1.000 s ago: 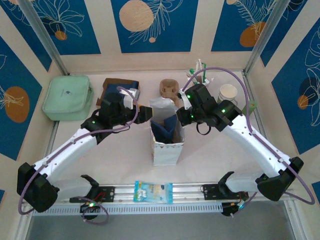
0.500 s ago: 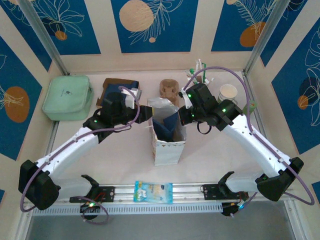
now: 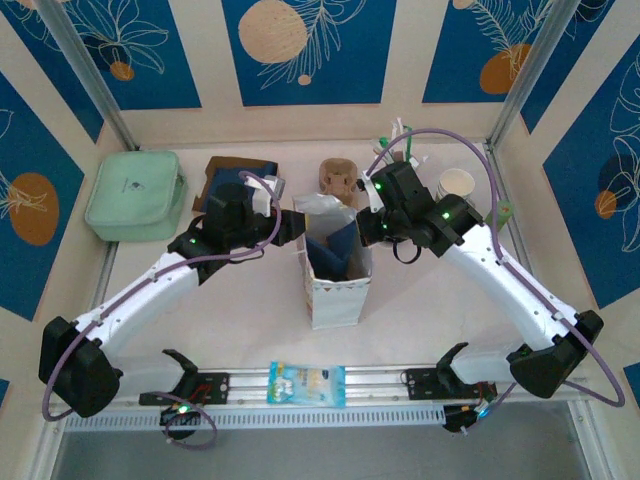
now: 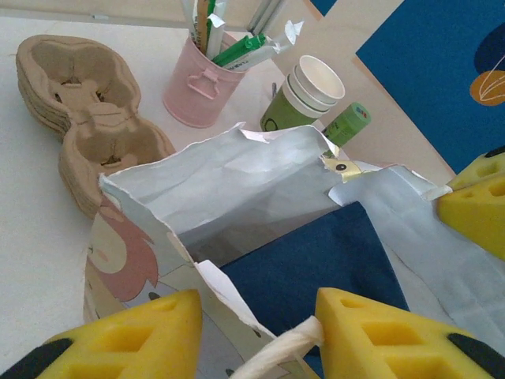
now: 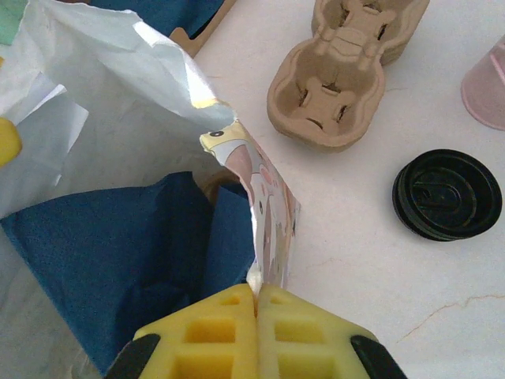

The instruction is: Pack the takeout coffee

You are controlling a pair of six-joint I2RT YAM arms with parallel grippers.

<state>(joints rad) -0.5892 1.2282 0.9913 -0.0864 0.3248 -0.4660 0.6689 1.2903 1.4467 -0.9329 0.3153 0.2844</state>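
Observation:
The takeout coffee cup [image 3: 457, 185], cream above and green below [image 4: 308, 93], stands open-topped at the back right. Black lids [image 5: 447, 193] lie apart from it on the table. A printed paper bag [image 3: 335, 285] stands in the middle with a blue napkin [image 4: 316, 264] inside. My left gripper [image 4: 259, 332] straddles the bag's left rim with its jaws apart, and a twisted white handle touches its right finger. On the bag's right rim [image 5: 268, 213] my right gripper [image 5: 257, 296] is shut. From above, the left gripper [image 3: 298, 225] and the right gripper [image 3: 362, 232] flank the bag's mouth.
A pink cup of stirrers [image 4: 201, 91] and a slim green tube [image 4: 347, 125] stand beside the coffee cup. Moulded cardboard cup carriers [image 3: 338, 180] lie behind the bag. At the far left is a mint pouch [image 3: 135, 195]. A snack packet [image 3: 307, 383] rests on the front rail.
My left gripper has stayed at the bag's left rim and its jaws have narrowed. The right gripper kept its hold and shifted slightly; the bag's mouth moved a little right.

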